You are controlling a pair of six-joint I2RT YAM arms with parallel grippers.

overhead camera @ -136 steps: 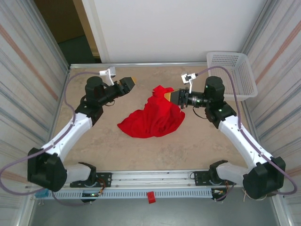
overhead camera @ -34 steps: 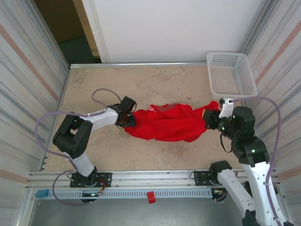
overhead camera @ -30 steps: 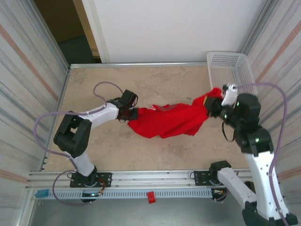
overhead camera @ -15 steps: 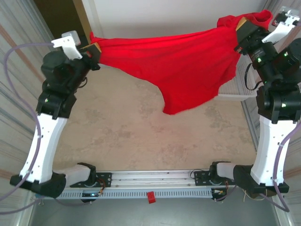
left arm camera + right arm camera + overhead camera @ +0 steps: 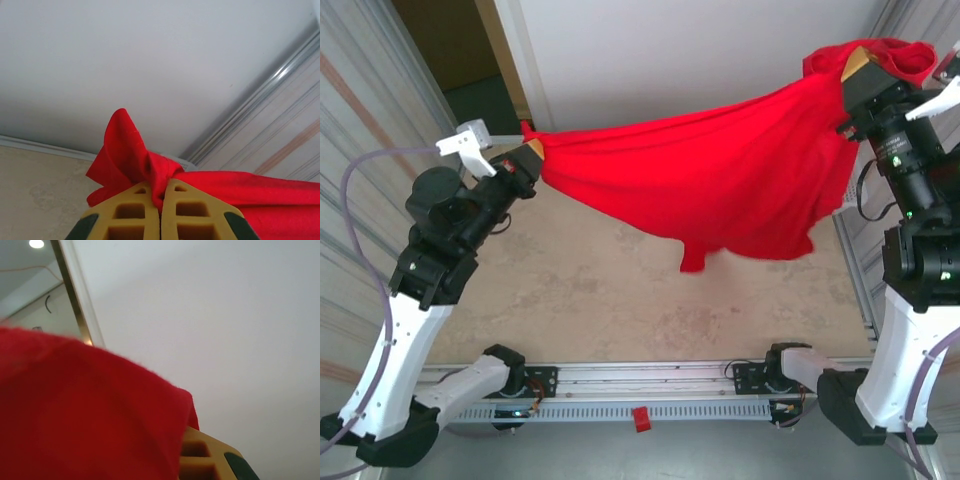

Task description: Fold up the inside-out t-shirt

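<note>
The t-shirt [image 5: 720,190] is plain bright red, the worktop [image 5: 620,310] mottled beige, and the left end effector [image 5: 160,189] and right end effector [image 5: 857,63] are mustard yellow with dark green pads [image 5: 234,226].

A beige, mottled counter [image 5: 620,300] lies bare. A white panel [image 5: 700,60] closes the far side, with a dark doorway [image 5: 450,50] at far left and a striped wall [image 5: 360,110] on the left. A metal rail [image 5: 650,385] runs along the near edge, with a small red clip [image 5: 641,418] just nearer.

white arms [image 5: 402,330], black joints [image 5: 435,197], lilac cables [image 5: 348,195]
</note>
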